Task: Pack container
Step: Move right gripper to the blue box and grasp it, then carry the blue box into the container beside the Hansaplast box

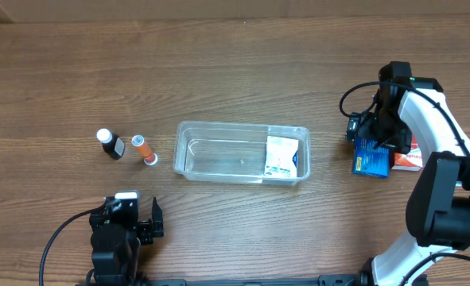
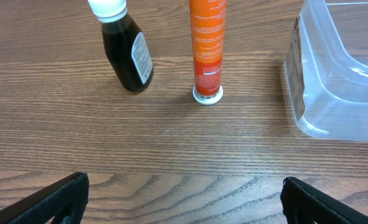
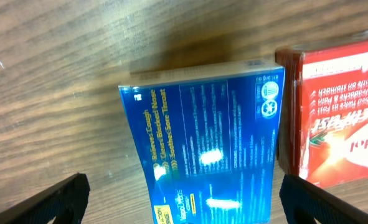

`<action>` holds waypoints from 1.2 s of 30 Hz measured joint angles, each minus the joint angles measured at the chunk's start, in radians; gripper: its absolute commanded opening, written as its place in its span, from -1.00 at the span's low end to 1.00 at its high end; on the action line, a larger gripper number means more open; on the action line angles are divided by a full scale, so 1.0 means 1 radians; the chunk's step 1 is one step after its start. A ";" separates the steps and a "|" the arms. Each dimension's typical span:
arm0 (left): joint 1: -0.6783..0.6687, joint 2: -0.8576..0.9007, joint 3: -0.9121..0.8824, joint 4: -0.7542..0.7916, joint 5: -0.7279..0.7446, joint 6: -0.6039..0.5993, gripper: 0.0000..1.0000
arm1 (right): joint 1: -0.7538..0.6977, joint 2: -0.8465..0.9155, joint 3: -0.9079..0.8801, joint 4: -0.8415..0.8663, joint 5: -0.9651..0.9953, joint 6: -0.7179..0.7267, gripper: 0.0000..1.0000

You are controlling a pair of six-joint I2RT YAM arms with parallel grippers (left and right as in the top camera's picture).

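Observation:
The clear plastic container (image 1: 219, 155) lies mid-table with a white box (image 1: 281, 156) inside its right end; its corner shows in the left wrist view (image 2: 333, 81). My right gripper (image 1: 371, 131) is open, directly above a blue box (image 3: 202, 149) that lies flat between its fingers, next to a red box (image 3: 339, 112). The blue box (image 1: 370, 161) and red box (image 1: 408, 157) lie at the right of the table. My left gripper (image 1: 127, 221) is open and empty near the front edge, facing a dark bottle (image 2: 126, 53) and an orange tube (image 2: 207, 50).
The dark bottle (image 1: 111, 145) and orange tube (image 1: 144, 149) stand left of the container. The right arm's cable loops near the gripper (image 1: 354, 99). Bare wood tabletop surrounds everything.

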 measured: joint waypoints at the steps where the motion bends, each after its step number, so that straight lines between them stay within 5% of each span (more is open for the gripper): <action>1: 0.000 0.000 0.000 0.000 0.000 0.000 1.00 | 0.000 0.000 -0.010 0.026 -0.001 0.000 1.00; 15: 0.000 0.000 0.000 0.000 0.000 0.000 1.00 | -0.052 0.000 -0.132 0.148 -0.057 0.005 0.96; 23: 0.000 0.000 0.000 0.000 0.000 0.000 1.00 | -0.052 -0.002 -0.177 0.186 -0.078 0.078 0.34; 31: 0.000 0.000 0.000 0.000 0.000 0.000 1.00 | -0.027 -0.037 -0.033 -0.062 -0.095 0.121 0.25; 36: 0.000 0.000 0.000 0.000 0.000 0.000 1.00 | 0.143 -0.276 0.125 -0.204 -0.104 0.132 0.24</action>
